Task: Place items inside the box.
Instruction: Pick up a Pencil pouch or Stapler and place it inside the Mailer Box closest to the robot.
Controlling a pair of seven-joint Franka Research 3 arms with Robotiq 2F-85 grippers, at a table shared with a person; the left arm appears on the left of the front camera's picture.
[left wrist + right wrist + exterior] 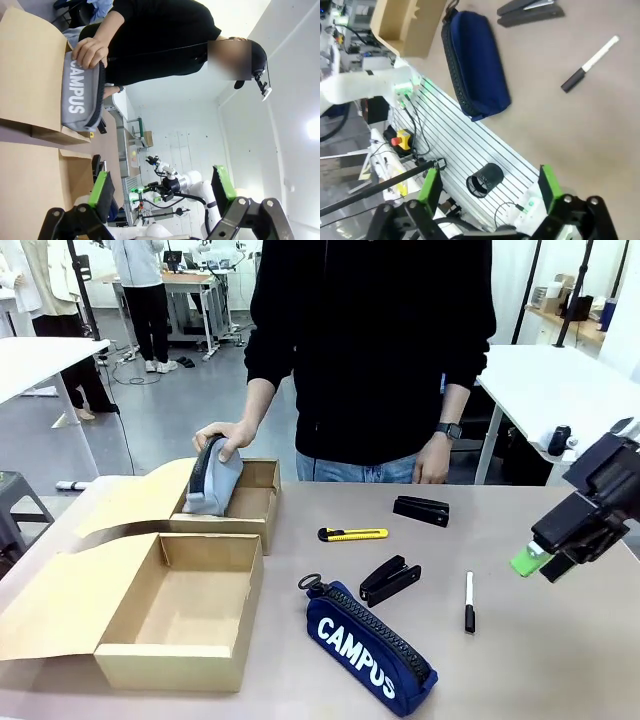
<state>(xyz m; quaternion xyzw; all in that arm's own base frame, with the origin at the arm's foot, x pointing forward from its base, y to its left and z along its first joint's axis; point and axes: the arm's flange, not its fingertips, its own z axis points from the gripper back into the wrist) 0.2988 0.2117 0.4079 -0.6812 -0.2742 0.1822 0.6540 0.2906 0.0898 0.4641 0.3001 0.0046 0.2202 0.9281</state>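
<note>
- On the near left of the table, the larger box lies open and bare inside, with its flap folded out to the left. None of the items is in it yet.
- Just behind it, the smaller box holds a grey pencil case under the person's hand. The boxes sit close together, so a drop aimed too far back could land in the wrong one, and an arm reaching there could meet that hand.
- The right gripper hangs over the table's right side with its jaws spread wide and empty, well apart from the items. The left gripper is likewise open with nothing between its pads, and looks toward the boxes.
- The navy pencil case lies beside the larger box. It is soft and long, so if pinched at one end it would likely sag, catch the box wall and shove the light cardboard.
- The marker pen is slim and round, and an off-centre squeeze could send it rolling.
- The near stapler looks slightly sprung. A grip on its top arm alone might let the base swing. The far stapler sits close to the person.
- The utility knife lies flat and low, so the fingertips could scrape the table or slip off it.
</note>
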